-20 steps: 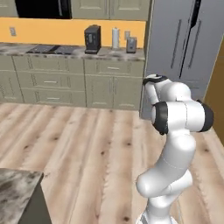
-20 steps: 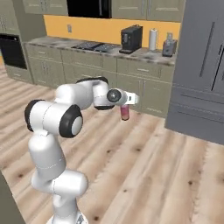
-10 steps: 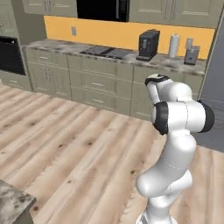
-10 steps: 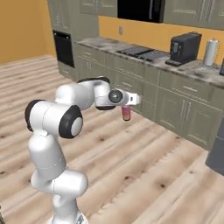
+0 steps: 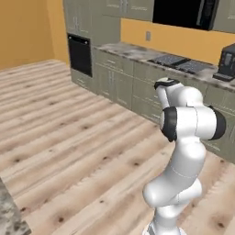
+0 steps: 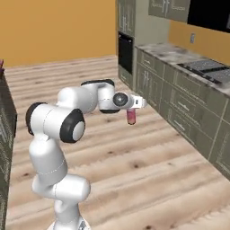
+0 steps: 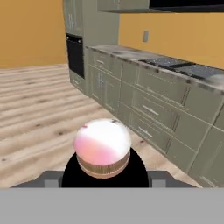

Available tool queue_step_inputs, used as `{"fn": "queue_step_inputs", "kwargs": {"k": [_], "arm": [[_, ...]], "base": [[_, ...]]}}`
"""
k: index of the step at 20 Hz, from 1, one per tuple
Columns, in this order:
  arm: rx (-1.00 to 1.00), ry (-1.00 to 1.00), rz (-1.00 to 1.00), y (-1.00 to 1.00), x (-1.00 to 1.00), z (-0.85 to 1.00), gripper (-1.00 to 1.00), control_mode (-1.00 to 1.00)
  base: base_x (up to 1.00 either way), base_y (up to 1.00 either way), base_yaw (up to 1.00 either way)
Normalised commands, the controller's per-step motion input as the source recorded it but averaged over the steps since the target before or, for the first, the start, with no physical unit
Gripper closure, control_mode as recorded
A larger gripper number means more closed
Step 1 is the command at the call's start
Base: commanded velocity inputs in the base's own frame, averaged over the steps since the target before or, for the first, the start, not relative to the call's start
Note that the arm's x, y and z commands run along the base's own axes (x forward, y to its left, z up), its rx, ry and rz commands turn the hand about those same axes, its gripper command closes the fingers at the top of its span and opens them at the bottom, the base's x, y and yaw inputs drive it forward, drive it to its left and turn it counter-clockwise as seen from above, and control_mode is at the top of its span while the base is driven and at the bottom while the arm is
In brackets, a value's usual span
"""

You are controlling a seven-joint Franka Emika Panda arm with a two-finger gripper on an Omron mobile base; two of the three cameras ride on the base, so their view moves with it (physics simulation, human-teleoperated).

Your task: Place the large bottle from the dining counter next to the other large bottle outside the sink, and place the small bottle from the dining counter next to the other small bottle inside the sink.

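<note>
Gripper (image 6: 133,110) jaws clamp tall pale pink bottle (image 6: 131,117) over wood plank floor (image 6: 134,166), olive-grey cabinet run (image 6: 179,108) w/ black oven (image 6: 125,54) close ahead.

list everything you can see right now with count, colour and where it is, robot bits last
large bottle: 1, pale pink, hanging from the gripper over the floor; its rounded top faces the hand view
kitchen counter: 1, grey speckled top on olive-grey cabinets, along the far wall
cooktop: 1, dark, set in that counter
wall oven: 1, black, in the tall cabinet at the counter's end
coffee machine: 1, black, on the counter past the cooktop
floor: 1, light wood planks, under the robot
gripper: 1, white body, shut on the large bottle, at the end of the arm
</note>
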Motion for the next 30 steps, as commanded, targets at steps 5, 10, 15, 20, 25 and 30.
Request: {"fn": "queue_step_inputs", "kwargs": {"k": [5,10,15,20,25,30], "arm": [[0.00,0.00,0.00,0.00,0.00,0.00,1.00,1.00],[0.00,0.00,0.00,0.00,0.00,0.00,1.00,1.00],[0.00,0.00,0.00,0.00,0.00,0.00,1.00,1.00],[0.00,0.00,0.00,0.00,0.00,0.00,1.00,1.00],[0.00,0.00,0.00,0.00,0.00,0.00,1.00,1.00],[0.00,0.00,0.00,0.00,0.00,0.00,1.00,1.00]], "base": [[1.00,-0.22,0.65],[1.00,-0.26,0.63],[1.00,-0.29,0.63],[0.97,-0.42,0.64],[0.69,-0.54,0.66],[0.40,-0.64,0.65]]}}
